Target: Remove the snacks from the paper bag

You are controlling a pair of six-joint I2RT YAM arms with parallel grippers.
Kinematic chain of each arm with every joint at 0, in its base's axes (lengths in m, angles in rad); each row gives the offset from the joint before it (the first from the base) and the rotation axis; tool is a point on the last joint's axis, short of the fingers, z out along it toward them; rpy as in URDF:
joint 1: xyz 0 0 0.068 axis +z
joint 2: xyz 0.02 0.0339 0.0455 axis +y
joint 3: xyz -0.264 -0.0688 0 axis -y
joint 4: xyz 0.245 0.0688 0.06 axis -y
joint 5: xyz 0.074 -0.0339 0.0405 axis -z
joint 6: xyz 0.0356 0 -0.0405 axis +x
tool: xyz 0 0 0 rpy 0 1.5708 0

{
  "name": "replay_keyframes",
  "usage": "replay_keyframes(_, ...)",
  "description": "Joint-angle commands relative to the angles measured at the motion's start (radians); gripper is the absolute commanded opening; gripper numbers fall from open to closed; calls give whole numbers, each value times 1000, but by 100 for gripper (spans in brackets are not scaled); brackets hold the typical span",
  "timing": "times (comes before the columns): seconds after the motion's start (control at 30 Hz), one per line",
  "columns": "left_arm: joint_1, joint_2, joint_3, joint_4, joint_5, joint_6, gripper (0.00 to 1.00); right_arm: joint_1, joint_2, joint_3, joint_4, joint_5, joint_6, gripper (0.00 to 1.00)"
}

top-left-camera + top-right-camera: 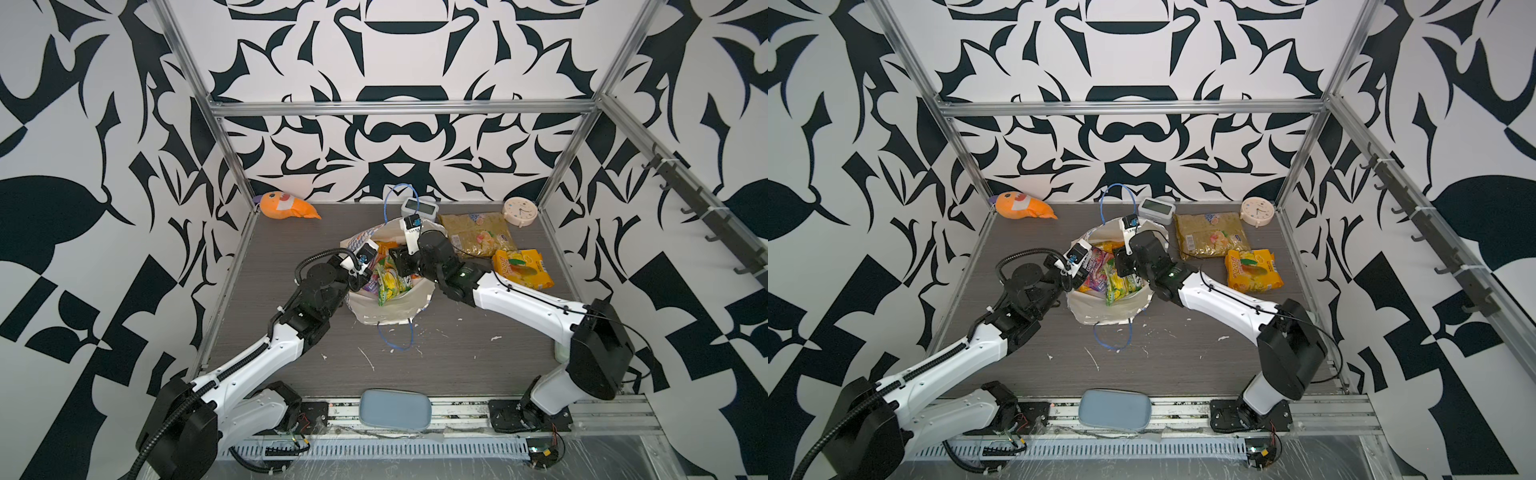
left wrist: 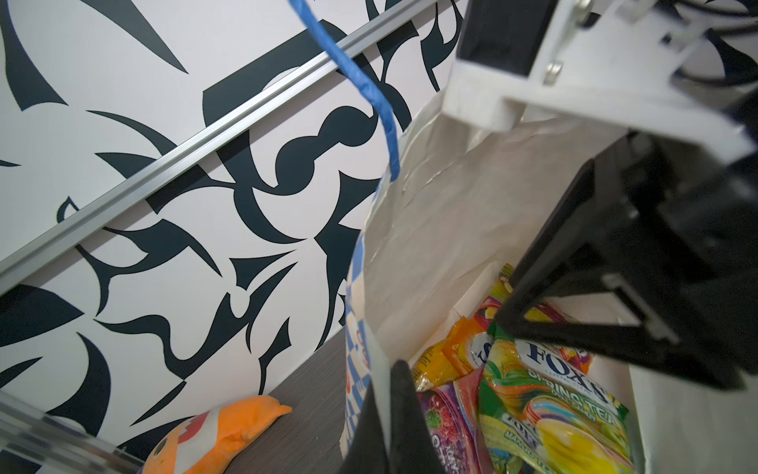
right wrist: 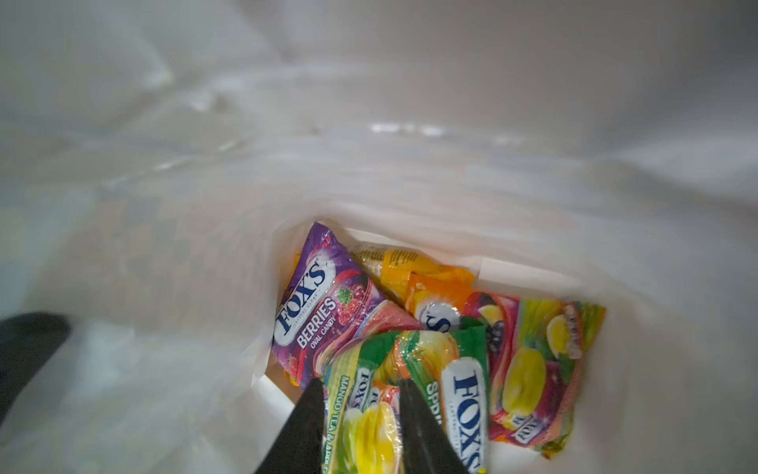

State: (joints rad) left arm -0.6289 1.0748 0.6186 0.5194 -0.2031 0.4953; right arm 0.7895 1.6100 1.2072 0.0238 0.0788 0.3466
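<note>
Black fingers of the right claw (image 3: pixel 360 383) stand parted deep inside the paper bag (image 3: pixel 410 172), above a crumpled green-yellow packet (image 3: pixel 369 431). Whether they press it I cannot tell. Only this wrist view looks straight at the bag's floor. The green packet reads "FOX'S" and "MANGO TEA", and the purple packet (image 3: pixel 324 312) beside it reads "FOX'S BERRIES OVAL CANDY". An orange FOX'S packet (image 3: pixel 529 369) and a yellow-orange packet (image 3: pixel 406 262) lie there too.

The left wrist view adds "SPRING TEA" on the green label. It shows the left claw (image 2: pixel 381 390) closed on the bag's rim, the blue-and-white checkered outside, and a blue cord handle (image 2: pixel 369 86) rising above.

The top views show what lies outside the bag. The bag stands mid-table (image 1: pixel 457 353), mouth open. An olive-gold packet (image 1: pixel 476 235) and a mango packet (image 1: pixel 523 268) lie touching on the table just right of it, their print too small to read. A white digital clock (image 1: pixel 419 208) sits behind the bag. A round cream alarm clock (image 1: pixel 519 212) and an orange plush toy (image 1: pixel 286 205) sit in the far corners.
</note>
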Motion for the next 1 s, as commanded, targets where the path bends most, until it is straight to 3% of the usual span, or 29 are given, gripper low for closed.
replay_keyframes(0.0, -3, 5, 31, 2, -13, -1, 0, 44, 65, 96, -123, 33, -21, 58)
replay_keyframes(0.03, -3, 4, 30, 0, -13, -2, 0, 66, 86, 121, -154, 78, -23, 62)
replay_keyframes(0.1, -3, -5, 28, -6, -13, -5, 0, 110, 127, 171, -219, 205, -25, 80)
replay_keyframes(0.17, -3, -10, 22, -10, -12, -9, 0, 142, 181, 239, -305, 279, -28, 86)
replay_keyframes(0.37, -3, -14, 15, -13, -6, -15, 0, 206, 300, 332, -444, 496, -16, 88)
replay_keyframes(0.57, -3, -29, 16, -27, -1, -21, 0, 211, 393, 386, -506, 601, -2, 88)
replay_keyframes(0.73, -3, -33, 14, -29, -8, -22, 0, 207, 426, 417, -510, 555, -11, 89)
replay_keyframes(0.83, -3, -35, 6, -25, -7, -23, 0, 182, 365, 351, -421, 423, -1, 89)
replay_keyframes(0.97, -3, -37, 22, -40, -18, -29, 0, 170, 267, 261, -313, 362, -20, 89)
